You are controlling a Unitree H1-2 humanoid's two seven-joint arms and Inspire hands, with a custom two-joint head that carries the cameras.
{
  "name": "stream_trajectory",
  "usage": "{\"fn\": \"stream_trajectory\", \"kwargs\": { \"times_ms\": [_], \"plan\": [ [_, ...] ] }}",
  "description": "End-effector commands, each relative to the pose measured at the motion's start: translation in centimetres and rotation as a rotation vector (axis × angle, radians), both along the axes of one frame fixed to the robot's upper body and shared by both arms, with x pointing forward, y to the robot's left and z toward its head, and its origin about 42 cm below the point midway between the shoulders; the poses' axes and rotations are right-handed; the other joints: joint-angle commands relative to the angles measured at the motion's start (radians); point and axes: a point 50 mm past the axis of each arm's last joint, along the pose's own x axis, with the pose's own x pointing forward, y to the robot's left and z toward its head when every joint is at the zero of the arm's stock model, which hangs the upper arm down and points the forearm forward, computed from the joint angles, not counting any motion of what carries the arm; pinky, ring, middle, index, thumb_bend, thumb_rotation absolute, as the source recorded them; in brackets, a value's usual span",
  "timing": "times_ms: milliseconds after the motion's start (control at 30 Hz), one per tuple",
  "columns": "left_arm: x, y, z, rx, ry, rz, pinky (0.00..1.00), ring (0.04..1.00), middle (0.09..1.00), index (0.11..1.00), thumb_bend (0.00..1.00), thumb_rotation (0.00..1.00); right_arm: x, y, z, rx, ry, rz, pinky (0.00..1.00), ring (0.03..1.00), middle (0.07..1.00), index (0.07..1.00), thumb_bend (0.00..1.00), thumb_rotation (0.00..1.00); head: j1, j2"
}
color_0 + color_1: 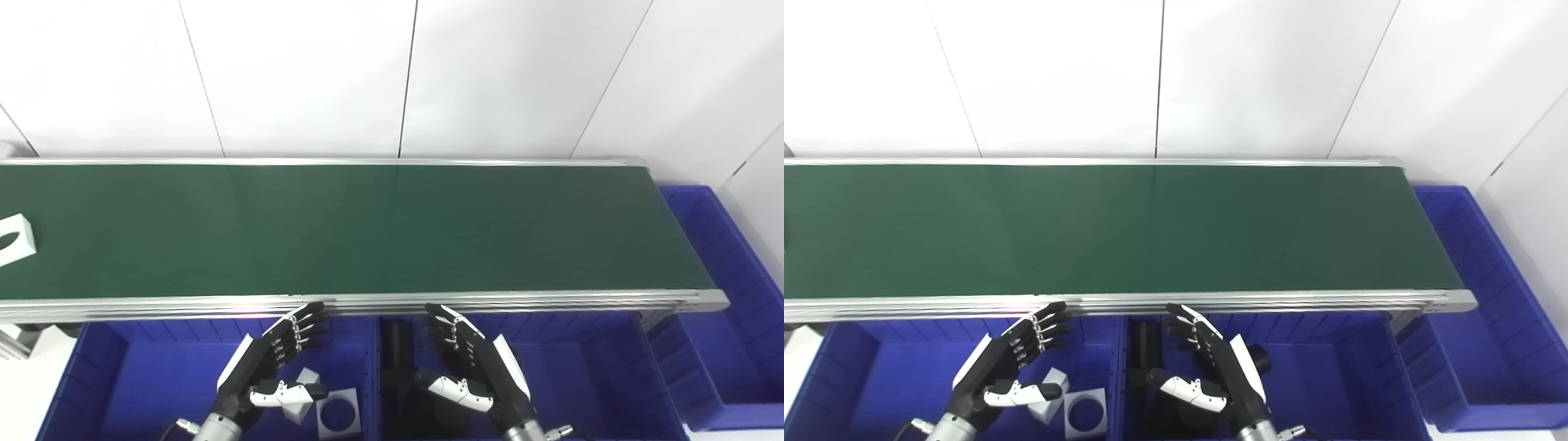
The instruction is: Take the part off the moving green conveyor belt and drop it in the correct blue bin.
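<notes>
White part [15, 240] at conveyor belt's [367, 233] left edge; both robot hands [269, 361] [474, 367] spread, holding nothing.

One long dark-green conveyor belt [367, 229] with aluminium side rails. Three blue plastic bins: left [141, 380], middle [588, 373], far right [729, 318]. Three white square blocks with round holes: one on belt [13, 240], two in left bin [338, 413] [301, 398]. Two robot hands [269, 361] [474, 364].

The dark green conveyor belt [367, 229] before me looks matt and smooth, framed by brushed silver metal side rails [490, 300]. The blue plastic bins [588, 380] show a slight gloss. My black-and-white left hand [269, 367] has a glossy hard shell.
</notes>
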Motion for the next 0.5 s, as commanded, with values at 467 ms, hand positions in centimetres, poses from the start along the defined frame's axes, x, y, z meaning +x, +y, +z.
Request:
{"fn": "stream_trajectory", "kwargs": {
  "times_ms": [467],
  "plan": [
    [0.6, -2.0, -0.2, -0.017, -0.039, -0.003, 0.76, 0.818, 0.848, 0.864, 0.95, 0.25, 0.2, -0.7, 1.5, 0.017, -0.065, 0.007, 0.73, 0.787, 0.792, 0.863, 0.58, 0.4, 0.265, -0.13]
  ]
}}
